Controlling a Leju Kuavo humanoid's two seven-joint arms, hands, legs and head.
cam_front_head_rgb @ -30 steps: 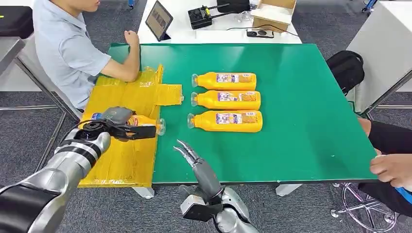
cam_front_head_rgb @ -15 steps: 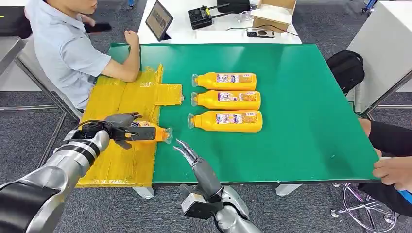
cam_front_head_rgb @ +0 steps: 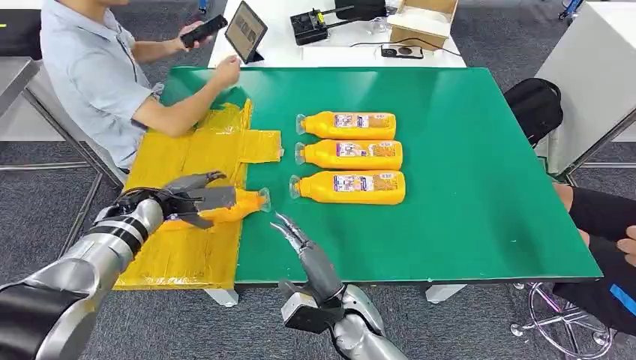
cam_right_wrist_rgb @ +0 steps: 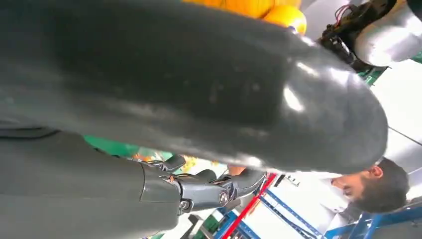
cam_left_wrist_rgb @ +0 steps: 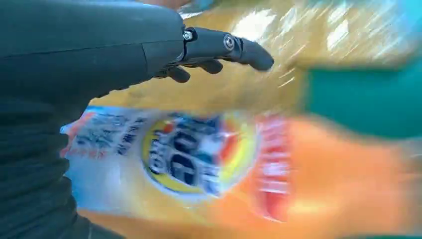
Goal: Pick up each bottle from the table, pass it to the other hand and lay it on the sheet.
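Left hand (cam_front_head_rgb: 187, 196) lay over the bottle (cam_front_head_rgb: 238, 202) at the sheet's (cam_front_head_rgb: 180, 255) right edge, fingers spread above and beside the body rather than plainly wrapped round it; whether it gripped or had let go I could not tell, since the left wrist view was blurred and showed only the label (cam_left_wrist_rgb: 194, 154) close under the palm with the fingertips (cam_left_wrist_rgb: 249, 50) clear of it; the bottle lay on its side beneath and just ahead of that hand, cap end past the fingertips and over the sheet's border onto the green table (cam_front_head_rgb: 465, 225). The risk, as I judged it, was a roll: a round bottle with its neck off the sheet could turn toward the table if the fingers dragged on it while lifting away, and would then rest off the sheet; a wrinkle in the sheet could tip it likewise. Right hand (cam_front_head_rgb: 296, 238) stood empty near the table's front edge, fingers apart, close beside the cap; a careless sweep from it could knock the bottle. Three more bottles (cam_front_head_rgb: 351, 154) lay to the right of the left hand; a person (cam_front_head_rgb: 97, 75) sat at the far end of the sheet.
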